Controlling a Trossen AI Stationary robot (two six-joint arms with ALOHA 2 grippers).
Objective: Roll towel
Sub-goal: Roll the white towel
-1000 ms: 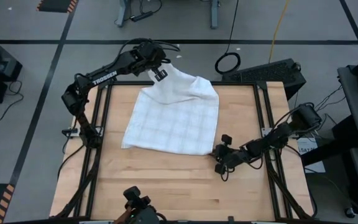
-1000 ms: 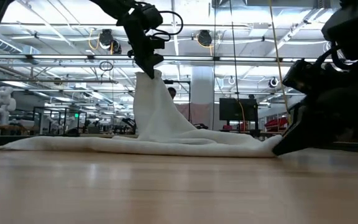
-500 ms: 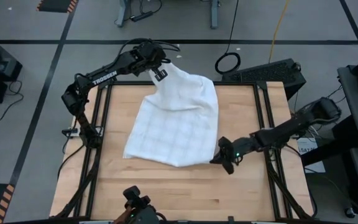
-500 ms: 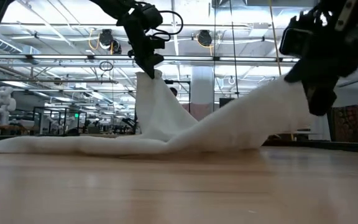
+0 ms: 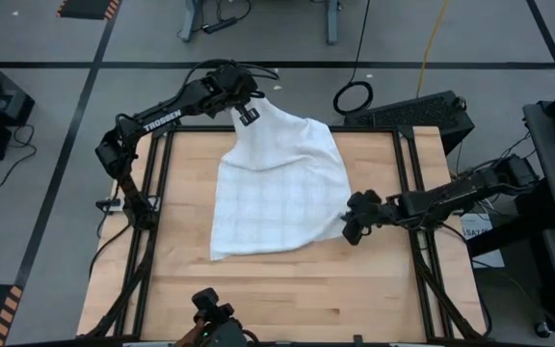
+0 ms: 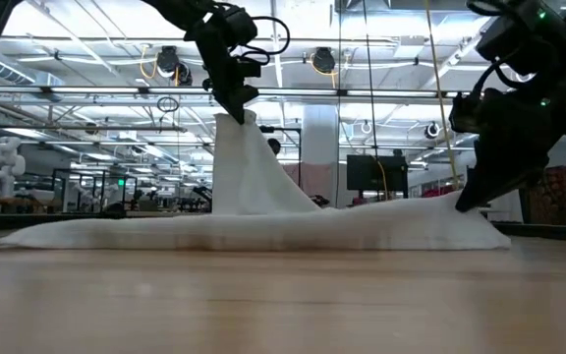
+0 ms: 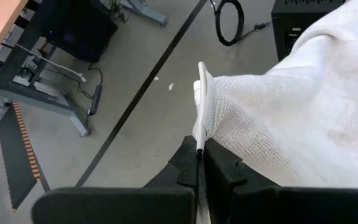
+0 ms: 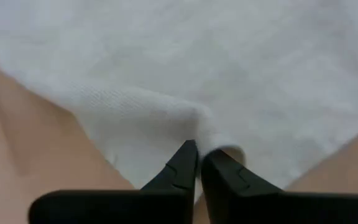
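Towel (image 5: pixel 276 193) on wooden table (image 5: pixel 287 294)

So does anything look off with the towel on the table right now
Yes. The towel lies askew, not flat. The left claw holds one corner raised past the table's far edge, and the right claw pinches the near right corner.

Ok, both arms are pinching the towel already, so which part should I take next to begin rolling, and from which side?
Probably the free near-left corner of the towel. It lies flat and unheld, opposite the far corner the left gripper holds raised off the table, while the right gripper pinches the right corner low. Come from the table's near edge, fingers low and level, since the cloth is thin.
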